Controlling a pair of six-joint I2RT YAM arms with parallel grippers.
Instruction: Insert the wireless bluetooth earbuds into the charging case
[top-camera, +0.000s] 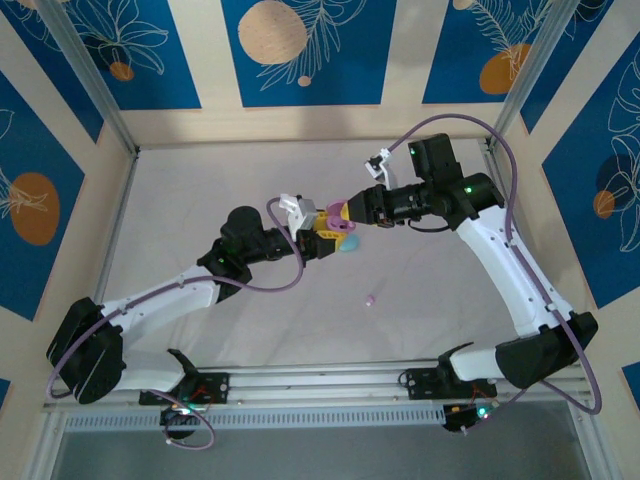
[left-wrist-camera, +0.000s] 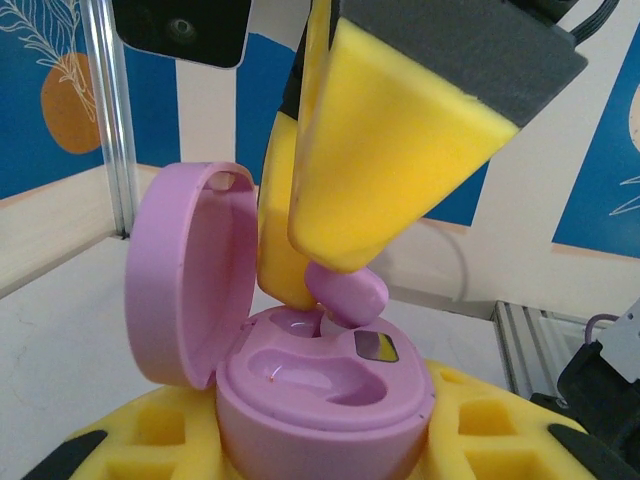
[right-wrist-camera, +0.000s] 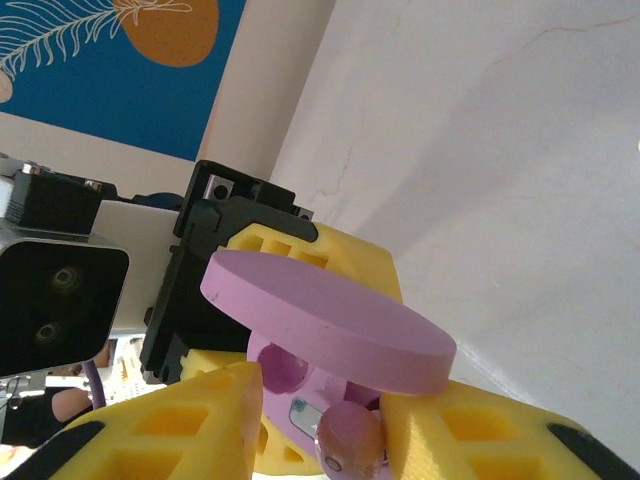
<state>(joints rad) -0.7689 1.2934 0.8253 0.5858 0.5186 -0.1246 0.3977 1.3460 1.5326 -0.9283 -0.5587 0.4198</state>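
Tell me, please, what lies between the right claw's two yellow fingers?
A pink earbud lies there, at the open pink charging case; both wrist views show it.

We are looking at a robotics lab cell built around a pale table (top-camera: 200, 200). The left arm (top-camera: 165, 295) and right arm (top-camera: 520, 265), white and black, are bolted to an aluminium rail (top-camera: 320, 383) along its near edge, with purple cables (top-camera: 460, 117) looped along them. Behind the table and to both its sides we see beige walls (top-camera: 208, 60) with blue panels (top-camera: 340, 70) printed with white leaves and orange discs, framed by bare aluminium posts (top-camera: 90, 80) at its far corners. Above the table, the left gripper (top-camera: 325, 243) and right gripper (top-camera: 342, 218) wear yellow foam pads, and a camera (right-wrist-camera: 50, 310) sits on the wrist.
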